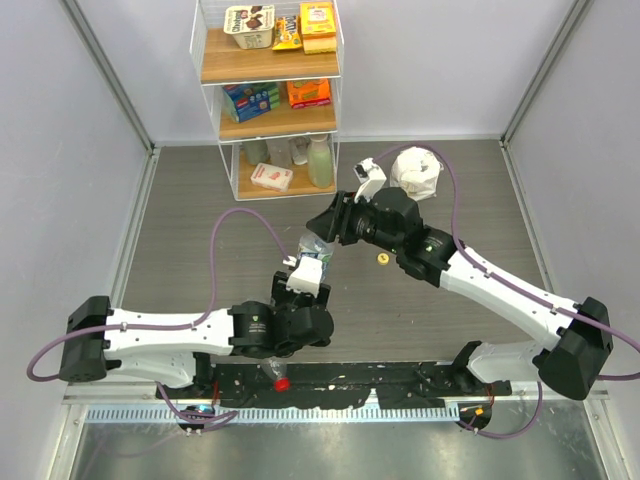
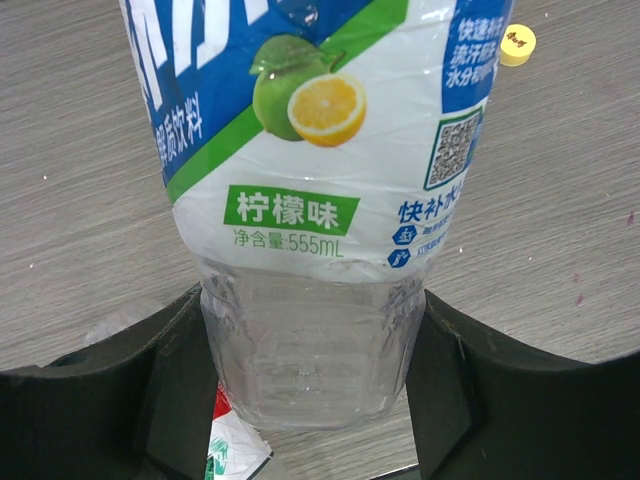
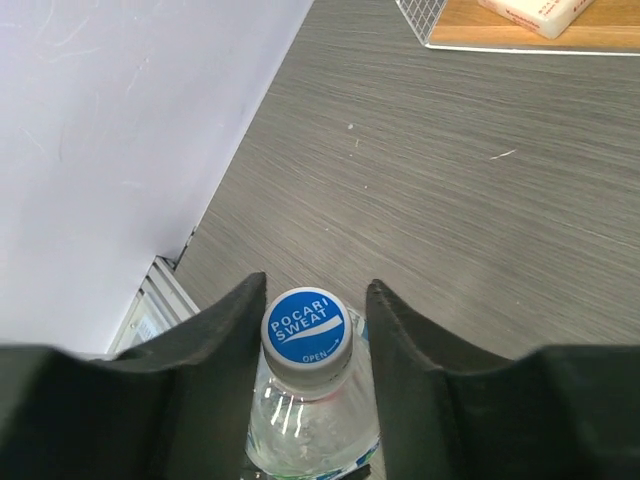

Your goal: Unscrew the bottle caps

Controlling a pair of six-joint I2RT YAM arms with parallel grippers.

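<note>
Left jaws clenched on one bottle (image 2: 310, 250), right jaws unclenched astride its one cap (image 3: 307, 335).

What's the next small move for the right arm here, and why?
Probably close the right gripper onto the blue-topped cap. Its jaws straddle it, but a gap shows on one side, so it isn't gripped yet. The left gripper clamps the blue-label bottle low on its clear body, so it looks braced for a twist.
</note>
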